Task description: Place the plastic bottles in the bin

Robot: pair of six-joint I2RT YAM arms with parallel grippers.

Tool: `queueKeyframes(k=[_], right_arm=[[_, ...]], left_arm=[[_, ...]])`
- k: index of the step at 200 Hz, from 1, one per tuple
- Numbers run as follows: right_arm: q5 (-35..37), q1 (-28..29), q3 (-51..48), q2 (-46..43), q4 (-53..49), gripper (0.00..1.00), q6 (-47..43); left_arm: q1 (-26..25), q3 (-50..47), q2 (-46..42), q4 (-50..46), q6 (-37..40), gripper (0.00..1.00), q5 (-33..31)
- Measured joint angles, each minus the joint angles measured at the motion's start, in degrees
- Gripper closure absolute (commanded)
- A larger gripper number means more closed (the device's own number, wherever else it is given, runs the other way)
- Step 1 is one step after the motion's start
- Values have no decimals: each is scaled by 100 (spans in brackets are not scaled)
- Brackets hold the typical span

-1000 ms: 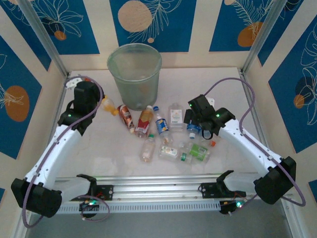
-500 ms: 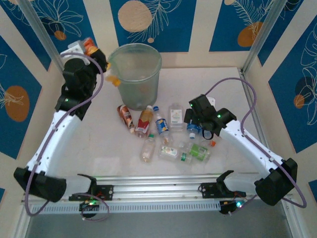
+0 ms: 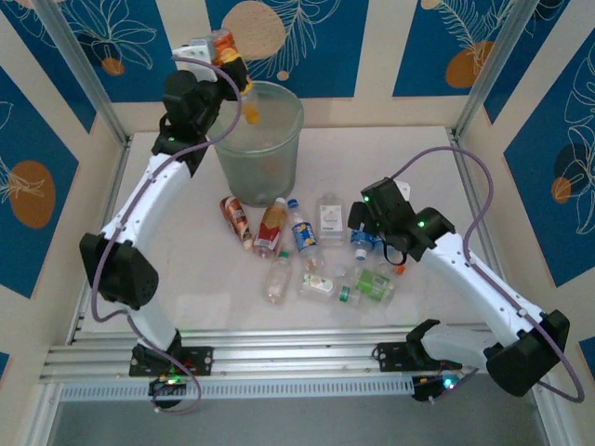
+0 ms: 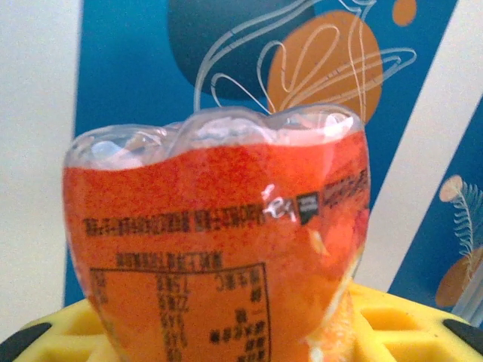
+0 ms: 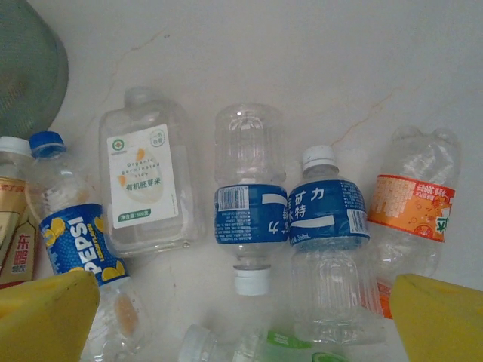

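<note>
My left gripper (image 3: 231,67) is shut on a clear plastic bottle with an orange label (image 4: 219,249), held high over the far-left rim of the bin (image 3: 265,163), its orange cap end (image 3: 251,115) hanging over the opening. The yellow fingers (image 4: 411,320) flank the bottle's lower part. Several more plastic bottles lie on the table in front of the bin. My right gripper (image 3: 364,232) hovers open above two blue-labelled ones (image 5: 249,211) (image 5: 328,219), its yellow fingertips (image 5: 45,317) on either side with nothing gripped.
Around the blue pair lie a Pepsi bottle (image 5: 75,241), a squarish white-labelled bottle (image 5: 143,177), an orange-labelled one (image 5: 411,207) and a green-labelled one (image 3: 372,283). Red-labelled bottles (image 3: 235,216) lie near the bin's base. Metal posts (image 3: 84,79) and patterned walls enclose the table.
The left arm has swung up from table level beside the bin to above its rim, carrying the orange-labelled bottle. The right arm has barely shifted.
</note>
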Motion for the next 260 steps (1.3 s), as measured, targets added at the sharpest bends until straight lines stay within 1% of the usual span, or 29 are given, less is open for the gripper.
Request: queueKeyframes(k=[53,101,159,195,236,260], right_arm=[[0,37,0,-44,-103,1,35],[0,63,0,-44,-149,1,70],[0,70,0,-44,-146,1,76],[0,74,0,-44,-146,1,116],[0,74,0,-44,-146,1,118],[2,74,0,-46,-146,1,118]], left_arm=[[-273,87,621,136,529,52,256],[-295,26,848,140,566,50,356],[-295,-120,1069,164,413,48,452],[-295,-258,1163,229,400,41,472],[-295,-509,1246,501,402,37,603],[-295,-636,1270,525,439,30,645]])
